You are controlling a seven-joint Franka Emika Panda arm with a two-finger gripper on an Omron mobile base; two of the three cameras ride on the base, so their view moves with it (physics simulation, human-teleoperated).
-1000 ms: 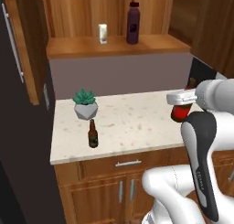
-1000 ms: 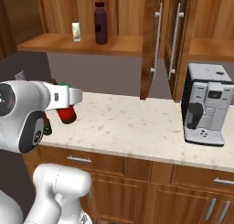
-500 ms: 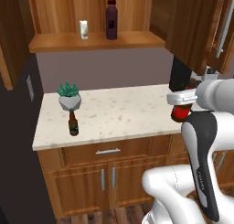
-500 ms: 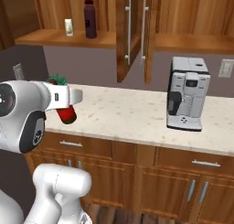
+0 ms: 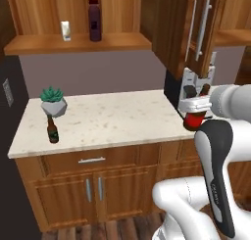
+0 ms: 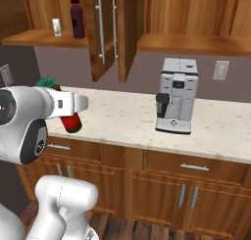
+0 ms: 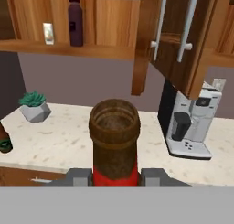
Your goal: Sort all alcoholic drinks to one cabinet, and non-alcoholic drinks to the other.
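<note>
The gripper (image 7: 115,176) is clamped on a beer bottle (image 7: 114,143): in the hand view the brown neck stands between the two grey fingers (image 7: 80,176) with a red band at its base, and the left base view shows the same bottle's red part (image 5: 195,120) under the hand, held off the front of the counter (image 5: 112,121).

What has changed over the last second is the viewpoint, not the things. Both base views have slid rightward along the kitchen: the plant (image 5: 53,101) and the second beer bottle (image 5: 52,130), earlier nearer the middle of the left base view, now sit toward its left edge, and the coffee machine (image 6: 175,102) has come toward the middle of the right base view. So the base is driving right with the bottle carried along, the grip unchanged.

The carton (image 5: 65,30) and the purple bottle (image 5: 94,21) stand on the left cabinet's shelf, near each other, so that side looks claimed by the non-alcoholic drinks. The open doors (image 6: 109,31) hang between the two cabinets, and the right cabinet shelf (image 6: 196,43) lies above the coffee machine. My judgement is that the held beer is headed there, and the one on the counter's left end is left to fetch afterwards.
</note>
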